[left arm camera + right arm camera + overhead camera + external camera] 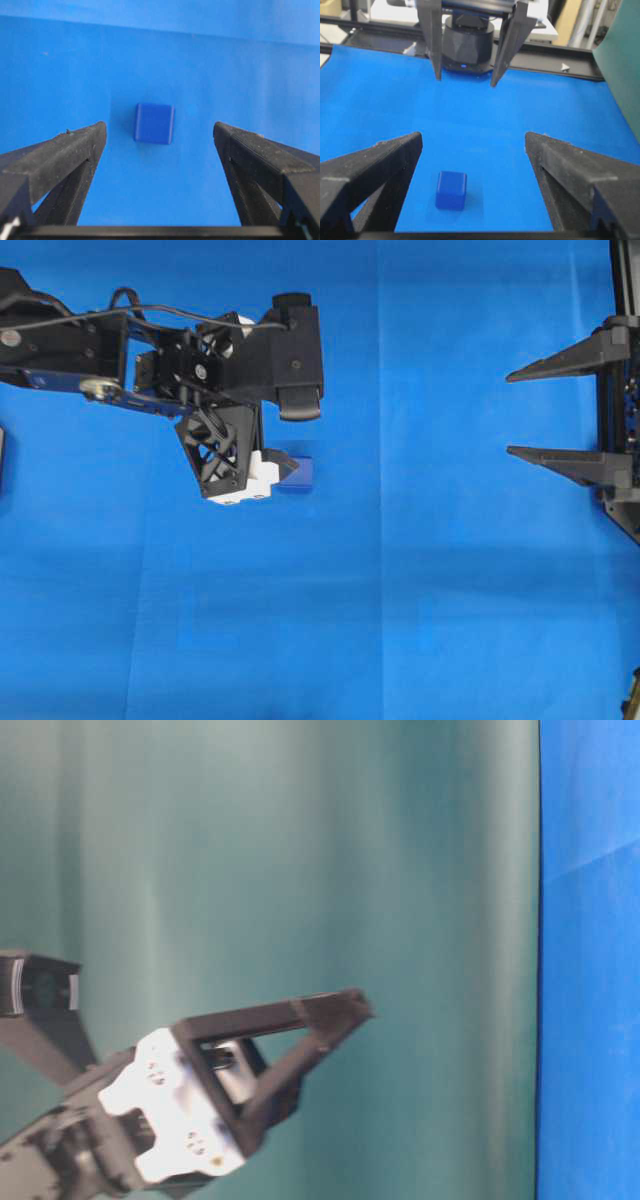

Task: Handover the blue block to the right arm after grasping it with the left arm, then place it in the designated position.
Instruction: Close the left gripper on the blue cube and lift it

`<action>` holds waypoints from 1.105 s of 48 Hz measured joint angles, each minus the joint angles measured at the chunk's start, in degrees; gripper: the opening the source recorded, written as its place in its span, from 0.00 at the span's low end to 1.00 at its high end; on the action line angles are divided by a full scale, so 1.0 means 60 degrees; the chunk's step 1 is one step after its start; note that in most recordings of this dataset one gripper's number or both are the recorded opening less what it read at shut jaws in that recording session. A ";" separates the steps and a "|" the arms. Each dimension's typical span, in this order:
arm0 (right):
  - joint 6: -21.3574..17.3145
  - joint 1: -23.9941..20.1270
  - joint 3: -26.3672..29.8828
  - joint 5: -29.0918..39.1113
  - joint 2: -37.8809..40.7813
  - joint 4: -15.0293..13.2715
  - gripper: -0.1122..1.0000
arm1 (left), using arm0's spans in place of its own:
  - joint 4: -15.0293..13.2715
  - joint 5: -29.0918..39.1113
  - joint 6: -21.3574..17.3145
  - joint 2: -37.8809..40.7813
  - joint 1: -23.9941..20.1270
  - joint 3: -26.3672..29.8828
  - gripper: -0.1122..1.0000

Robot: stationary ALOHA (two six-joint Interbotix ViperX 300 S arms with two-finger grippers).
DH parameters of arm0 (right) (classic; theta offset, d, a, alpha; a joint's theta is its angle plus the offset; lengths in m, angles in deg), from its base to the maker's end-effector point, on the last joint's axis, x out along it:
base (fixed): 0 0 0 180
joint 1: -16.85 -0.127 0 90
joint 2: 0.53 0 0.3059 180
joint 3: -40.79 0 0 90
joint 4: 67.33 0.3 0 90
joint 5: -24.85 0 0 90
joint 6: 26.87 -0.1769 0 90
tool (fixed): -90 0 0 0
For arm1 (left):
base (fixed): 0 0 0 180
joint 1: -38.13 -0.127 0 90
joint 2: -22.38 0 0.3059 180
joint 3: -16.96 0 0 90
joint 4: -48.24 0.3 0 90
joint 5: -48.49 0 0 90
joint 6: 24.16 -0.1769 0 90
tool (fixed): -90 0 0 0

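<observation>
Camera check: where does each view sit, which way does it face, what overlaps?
Overhead: above the table, looking straight down on the blue cloth; left gripper beside the blue block, right gripper at the right edge.
Table-level: low, picture turned sideways, facing a green backdrop; left gripper's white blocks show.
Left wrist: on the arm, looking down between its open fingers at the block.
Right wrist: between its fingers, across the cloth to the facing arm.
Shared: the block shows in overhead and both wrist views.

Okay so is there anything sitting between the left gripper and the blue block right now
Nothing visible. The left gripper is open, and the blue block lies on bare blue cloth ahead of the gap between its fingers, untouched.
</observation>
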 measured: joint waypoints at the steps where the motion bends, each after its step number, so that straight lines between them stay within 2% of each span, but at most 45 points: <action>1: 0.0000 0.0000 0.0015 -0.0015 0.0000 0.0000 0.98 | 0.0000 -0.0044 -0.0015 0.0044 0.0000 -0.0059 0.92; 39: 0.0000 0.0000 0.0015 -0.0015 0.0249 -0.0015 0.98 | 0.0015 -0.4087 0.0088 0.2461 0.0029 -0.1992 0.92; 53: 0.0000 0.0000 0.0015 -0.0015 0.0249 -0.0015 0.98 | 0.0000 -0.4497 0.0088 0.3135 0.0088 -0.2109 0.92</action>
